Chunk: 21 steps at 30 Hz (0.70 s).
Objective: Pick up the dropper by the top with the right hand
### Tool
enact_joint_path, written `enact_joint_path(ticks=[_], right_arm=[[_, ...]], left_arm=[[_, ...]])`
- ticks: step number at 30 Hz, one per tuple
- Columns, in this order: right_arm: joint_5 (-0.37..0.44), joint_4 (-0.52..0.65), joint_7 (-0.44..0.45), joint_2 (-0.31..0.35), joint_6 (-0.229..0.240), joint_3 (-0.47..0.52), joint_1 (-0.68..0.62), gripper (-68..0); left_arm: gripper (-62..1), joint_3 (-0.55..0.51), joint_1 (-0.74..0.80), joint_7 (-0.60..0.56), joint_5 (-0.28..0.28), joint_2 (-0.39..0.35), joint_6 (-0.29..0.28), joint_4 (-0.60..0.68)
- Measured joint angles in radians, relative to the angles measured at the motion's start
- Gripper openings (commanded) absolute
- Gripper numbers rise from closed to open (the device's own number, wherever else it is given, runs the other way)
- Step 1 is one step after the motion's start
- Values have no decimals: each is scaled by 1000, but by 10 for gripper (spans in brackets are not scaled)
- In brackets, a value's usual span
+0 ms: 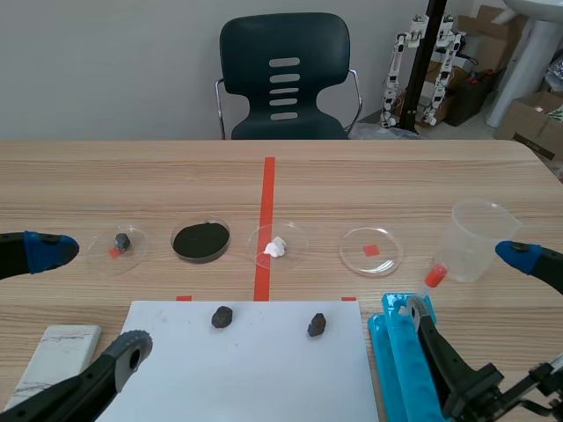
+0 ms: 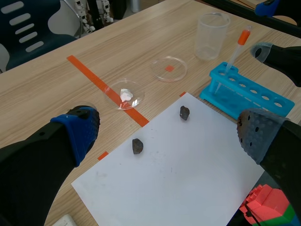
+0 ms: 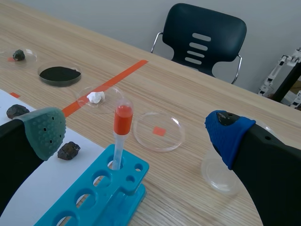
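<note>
Honestly, my right gripper (image 3: 136,134) hung released, jaws spread either side of the dropper (image 3: 120,139), which stood in the blue rack (image 3: 110,197) at the near right. Closing off-centre could tip it (or nudge the rack); squeezing the orange bulb (image 3: 123,120) might make it slip.

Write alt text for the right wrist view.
The right gripper is open, and an orange-topped dropper stands upright in a blue rack just ahead of its fingers. A clear dish lies beyond it on the wooden table.
</note>
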Motion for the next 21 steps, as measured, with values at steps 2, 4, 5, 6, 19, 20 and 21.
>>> enact_joint_path(ticks=[2,4,5,6,19,20,21], right_arm=[[-14,-27,1,0,0,-22,29,-52],[-30,-50,8,0,0,-41,51,-52],[-30,-61,12,0,0,-50,64,-52],[-30,-70,14,0,0,-58,71,-52],[-32,-154,119,30,-22,-116,121,-114],[-32,-157,127,30,-36,-116,121,-130],[-32,-163,141,30,-39,-116,121,-145]], left_arm=[[6,0,0,0,0,0,0,0],[6,0,0,0,0,0,0,0],[6,0,0,0,0,0,0,0],[6,0,0,0,0,0,0,0],[6,0,0,0,0,0,0,0],[6,0,0,0,0,0,0,0],[6,0,0,0,0,0,0,0]])
